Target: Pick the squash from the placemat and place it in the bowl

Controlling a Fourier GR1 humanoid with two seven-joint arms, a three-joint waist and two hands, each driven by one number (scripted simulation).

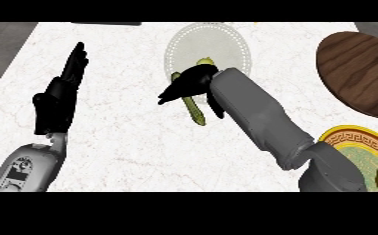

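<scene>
Curling over the squash (196, 110), the right hand (193, 81) covers part of the placemat (221, 41).

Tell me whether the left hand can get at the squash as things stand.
Probably not easily. The squash lies on the placemat under the right hand, which covers part of it. The left hand rests open well to the side, with bare counter between, so only part of the squash is free.
</scene>
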